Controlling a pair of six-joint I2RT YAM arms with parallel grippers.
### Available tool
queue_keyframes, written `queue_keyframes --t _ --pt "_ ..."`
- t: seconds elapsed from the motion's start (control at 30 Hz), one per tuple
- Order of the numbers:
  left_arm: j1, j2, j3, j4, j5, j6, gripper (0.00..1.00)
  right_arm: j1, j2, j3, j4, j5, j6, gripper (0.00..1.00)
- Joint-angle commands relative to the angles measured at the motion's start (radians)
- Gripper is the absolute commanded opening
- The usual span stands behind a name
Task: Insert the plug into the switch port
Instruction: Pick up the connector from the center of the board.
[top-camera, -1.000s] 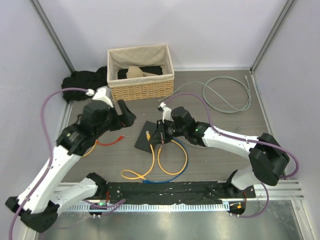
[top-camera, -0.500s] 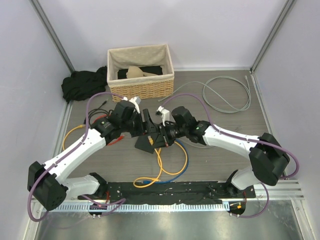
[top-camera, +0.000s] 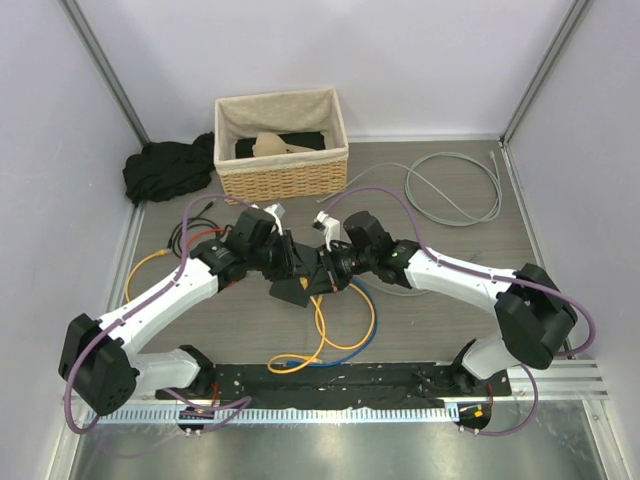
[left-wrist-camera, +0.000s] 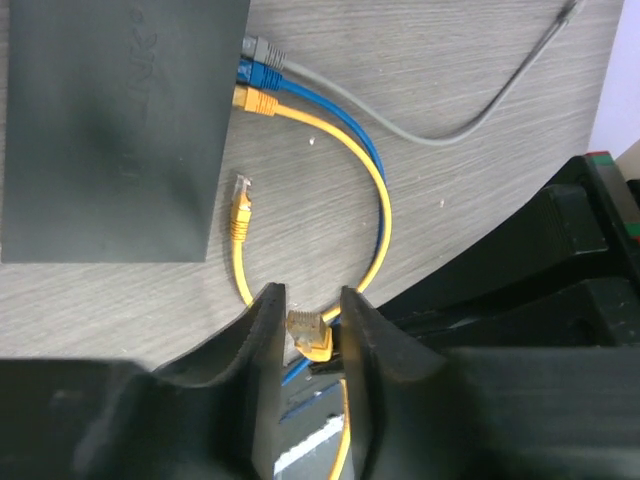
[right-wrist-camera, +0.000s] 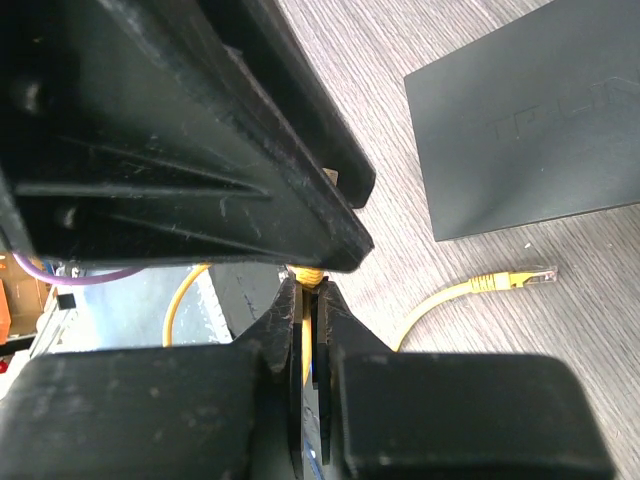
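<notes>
- At mid-tabletop (left-wrist-camera: 450, 80), between the two arms: switch (left-wrist-camera: 110, 130), flat and dark grey, lying level.
- Along its socket edge, three leads are seated side by side: grey lead (left-wrist-camera: 258, 47), blue lead (left-wrist-camera: 262, 72), yellow lead (left-wrist-camera: 258, 100).
- Just beside that edge, in no socket: spare plug (left-wrist-camera: 240, 208), yellow, lying loose on the wood.
- Plug (left-wrist-camera: 310, 338): yellow, near the switch but short of the sockets, apparently held clear of the tabletop.
- Right jaws: clenched on the yellow cable close behind the plug.
- Left jaws: parted, one on each side of the plug. No contact is evident.
- Step in hand, by judgement: passing or regripping the plug between the arms, ahead of insertion.
- To do it well:
  - Close the left jaws squarely on the plug body, not on the cable, leaving the tip proud.
  - Let the right jaws go only once that grip is firm.
  - Check which way the latch tab faces.
  - Aim past the yellow lead; a free socket cannot be seen from here.
  - Push straight in, with the freed arm bracing the switch, since it may slide.
</notes>
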Motion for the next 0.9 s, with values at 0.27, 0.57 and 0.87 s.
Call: queue_keyframes --t 0.27,0.57,0.87 --pt "-0.010 -0.052 -0.034 0.011 -0.082 -0.243 0.00 -0.002 -0.026 0.036 0.003 0.151 -0.041 0.34" --pt "-0.027 -0.039 0.037 -0.130 -0.251 -0.415 0.00 0.239 -0.288 -0.107 0.065 0.857 -0.216 0.68" --pt "-0.030 0.004 0.097 -0.157 -0.272 -0.464 0.00 0.466 -0.252 -0.143 0.265 1.224 -0.446 0.68"
